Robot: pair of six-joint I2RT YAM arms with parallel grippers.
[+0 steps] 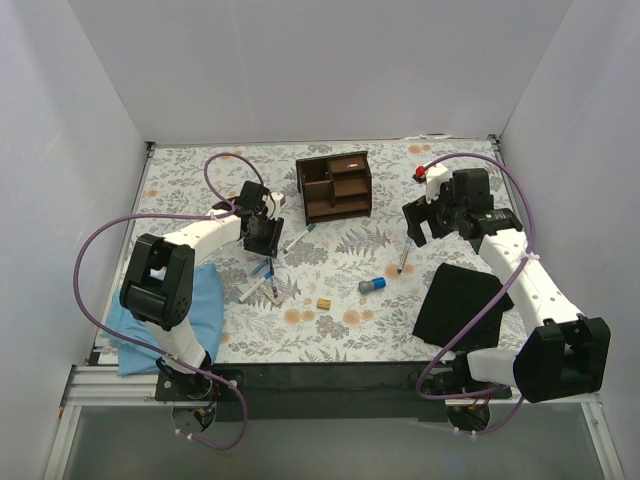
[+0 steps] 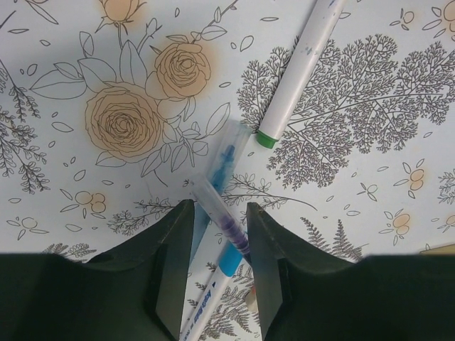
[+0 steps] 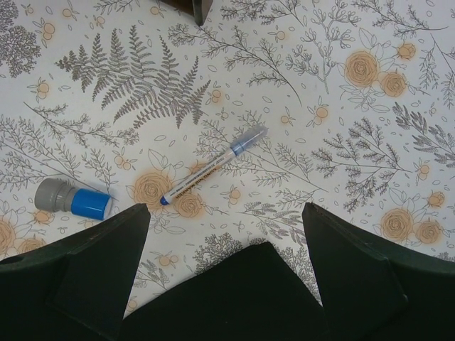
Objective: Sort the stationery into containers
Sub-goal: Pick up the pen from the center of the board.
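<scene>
The dark-brown organiser (image 1: pixel 335 185) stands at the back middle. My left gripper (image 1: pixel 265 250) is low over a cluster of pens (image 1: pixel 264 281). In the left wrist view its fingers (image 2: pixel 167 263) stand narrowly apart on either side of a clear pen with a purple core (image 2: pixel 226 222), which crosses a blue-capped white pen (image 2: pixel 229 261). A white marker with a green tip (image 2: pixel 295 78) lies beyond. My right gripper (image 1: pixel 423 228) is wide open and empty above a white pen with a blue cap (image 3: pixel 213 165). The blue-and-grey cylinder (image 3: pixel 73 199) and the tan block (image 1: pixel 324 303) lie on the table.
A black cloth (image 1: pixel 460 300) lies at the right front; its corner (image 3: pixel 249 298) shows between my right fingers. A light-blue cloth (image 1: pixel 165 320) lies at the left front under the left arm. A small red thing (image 1: pixel 420 175) sits at the back right. White walls enclose the table.
</scene>
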